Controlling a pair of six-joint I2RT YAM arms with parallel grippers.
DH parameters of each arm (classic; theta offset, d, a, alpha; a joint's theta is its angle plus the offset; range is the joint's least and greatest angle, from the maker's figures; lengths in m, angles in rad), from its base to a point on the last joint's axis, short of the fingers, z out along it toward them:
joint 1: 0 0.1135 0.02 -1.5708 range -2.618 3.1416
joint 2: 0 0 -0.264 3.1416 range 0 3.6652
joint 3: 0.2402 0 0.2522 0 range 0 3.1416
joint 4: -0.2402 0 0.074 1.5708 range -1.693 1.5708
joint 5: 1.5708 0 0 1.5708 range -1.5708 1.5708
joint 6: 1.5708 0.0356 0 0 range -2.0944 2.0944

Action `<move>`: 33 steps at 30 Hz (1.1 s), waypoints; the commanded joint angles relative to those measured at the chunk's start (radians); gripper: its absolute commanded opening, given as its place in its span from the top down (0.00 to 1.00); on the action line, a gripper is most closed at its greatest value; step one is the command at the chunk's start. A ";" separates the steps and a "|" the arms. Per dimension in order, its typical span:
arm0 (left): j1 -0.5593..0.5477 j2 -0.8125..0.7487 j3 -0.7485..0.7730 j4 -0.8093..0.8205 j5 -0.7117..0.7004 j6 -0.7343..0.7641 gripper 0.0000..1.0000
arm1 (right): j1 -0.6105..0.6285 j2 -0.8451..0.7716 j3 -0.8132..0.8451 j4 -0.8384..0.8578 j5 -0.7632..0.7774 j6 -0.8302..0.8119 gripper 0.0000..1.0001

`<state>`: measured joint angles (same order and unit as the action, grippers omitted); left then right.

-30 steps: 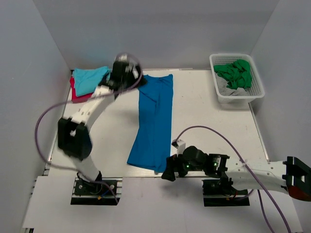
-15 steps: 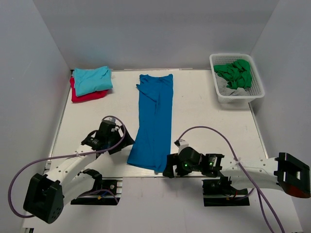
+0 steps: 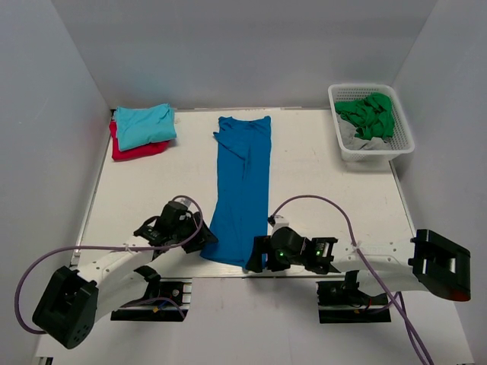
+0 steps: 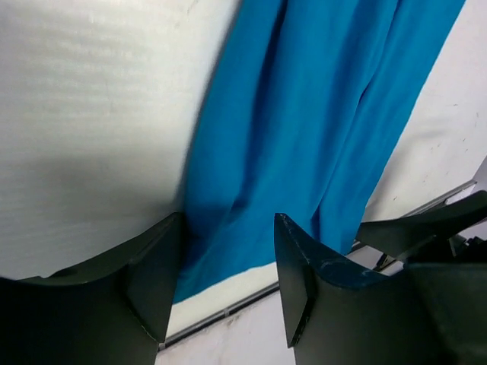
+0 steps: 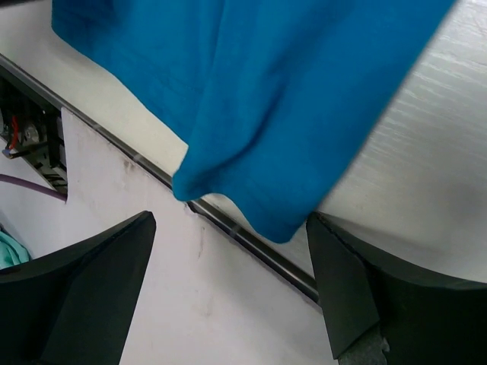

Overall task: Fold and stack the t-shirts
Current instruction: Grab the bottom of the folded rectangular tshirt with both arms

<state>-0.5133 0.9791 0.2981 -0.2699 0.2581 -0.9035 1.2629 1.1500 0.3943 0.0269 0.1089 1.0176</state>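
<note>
Royal-blue tee (image 3: 242,190) lies mid-surface (image 3: 319,175) as a lengthwise-folded strip, cross-folds and stacking apparently pending; turquoise tee (image 3: 143,125) sits folded on red tee (image 3: 129,150) to its far left; left claw (image 3: 203,241) and right claw (image 3: 255,258), both spread, flank its near hem.

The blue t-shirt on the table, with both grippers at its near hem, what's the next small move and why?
Probably close both grippers on the near hem corners. The left gripper and right gripper are open, each with a hem corner of the royal-blue t-shirt between its fingers; the shirt lies flat in a long strip, ready to fold toward the collar.
</note>
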 commanded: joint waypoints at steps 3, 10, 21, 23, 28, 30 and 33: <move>-0.037 -0.039 -0.042 -0.303 -0.111 -0.029 0.38 | -0.010 0.053 0.014 -0.062 0.015 0.016 0.15; -0.057 -0.082 -0.033 -0.414 -0.112 -0.080 0.34 | -0.026 0.045 0.008 -0.088 0.021 0.044 0.17; -0.085 -0.020 -0.011 -0.371 -0.123 -0.089 0.89 | -0.053 0.060 -0.012 -0.073 -0.015 0.049 0.52; -0.094 -0.031 -0.011 -0.371 -0.102 -0.089 1.00 | -0.056 0.083 -0.009 -0.056 -0.031 0.041 0.64; -0.103 -0.079 -0.002 -0.361 -0.065 -0.089 1.00 | -0.059 0.137 0.032 -0.050 -0.061 0.012 0.85; -0.103 -0.089 0.012 -0.370 -0.065 -0.098 1.00 | -0.059 0.157 0.037 -0.062 -0.066 0.004 1.00; -0.103 -0.099 0.052 -0.394 -0.065 -0.098 1.00 | -0.057 0.142 0.055 -0.094 -0.043 0.004 1.00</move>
<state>-0.6113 0.8925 0.3180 -0.5934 0.2195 -1.0115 1.2045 1.2846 0.4328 0.0212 0.0444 1.0443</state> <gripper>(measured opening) 0.038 0.015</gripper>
